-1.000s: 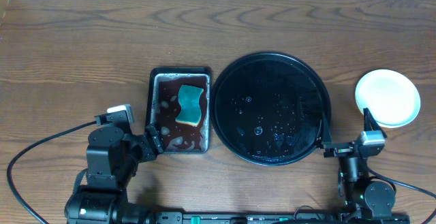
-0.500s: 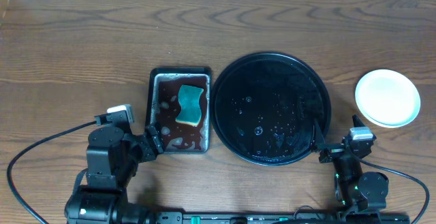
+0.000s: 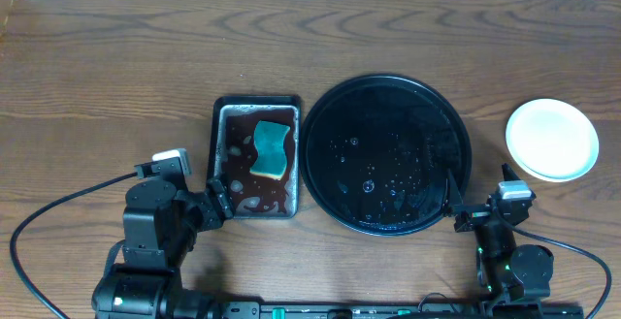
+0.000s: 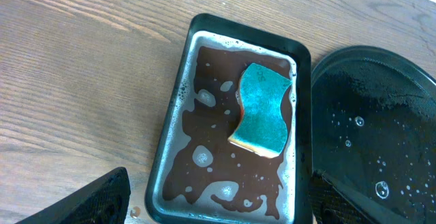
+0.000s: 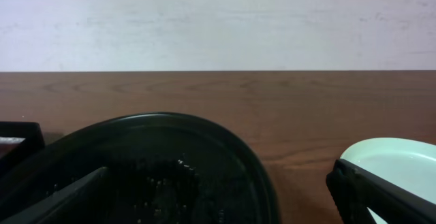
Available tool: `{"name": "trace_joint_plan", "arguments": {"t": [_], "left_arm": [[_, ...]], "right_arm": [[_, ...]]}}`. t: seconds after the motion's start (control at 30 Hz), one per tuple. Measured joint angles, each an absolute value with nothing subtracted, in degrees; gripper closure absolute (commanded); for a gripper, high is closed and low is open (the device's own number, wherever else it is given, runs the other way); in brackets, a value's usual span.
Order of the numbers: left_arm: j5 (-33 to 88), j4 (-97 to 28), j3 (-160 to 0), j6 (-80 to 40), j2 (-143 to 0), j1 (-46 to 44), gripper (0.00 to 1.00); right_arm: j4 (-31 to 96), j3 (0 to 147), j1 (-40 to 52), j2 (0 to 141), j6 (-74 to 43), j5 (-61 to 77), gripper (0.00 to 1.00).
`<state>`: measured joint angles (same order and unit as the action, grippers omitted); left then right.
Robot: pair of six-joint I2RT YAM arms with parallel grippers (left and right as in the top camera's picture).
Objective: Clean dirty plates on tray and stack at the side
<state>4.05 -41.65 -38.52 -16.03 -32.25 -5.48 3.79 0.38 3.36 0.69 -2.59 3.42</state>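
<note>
Overhead: the wet tray (image 3: 388, 101) sits mid-table, with the plates (image 3: 551, 140) right of it. Left wrist: left gripper (image 4: 218, 207) wide open, empty, over the pan (image 4: 245, 32) and sponge (image 4: 262, 108). Right wrist: right gripper (image 5: 225, 197) wide open, empty.

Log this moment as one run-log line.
tray: empty, wet | plates: on table right of tray | sponge: in pan of brown liquid | left fingers: open, by pan | right fingers: open, by tray

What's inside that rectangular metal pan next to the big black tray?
The pan holds dark brown liquid with pale patches of bare pan showing through, and a teal sponge lying in it. The liquid hides most of the pan's floor, and whatever lies beneath the sponge cannot be seen.
</note>
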Motion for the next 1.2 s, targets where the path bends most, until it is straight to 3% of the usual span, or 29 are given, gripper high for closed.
{"name": "trace_joint_plan", "arguments": {"t": [0.63,1.2], "left_arm": [[2.28,-39.97,-34.11,-15.18,-26.79,-2.87,0.16],[3.53,-4.67,-5.3,-13.41,-2.46,1.41,0.16]], "right_arm": [[3.81,0.38,3.36,0.69,-2.59,3.44,0.01],[3.81,0.38,3.36,0.69,-2.59,3.46,0.01]]}}
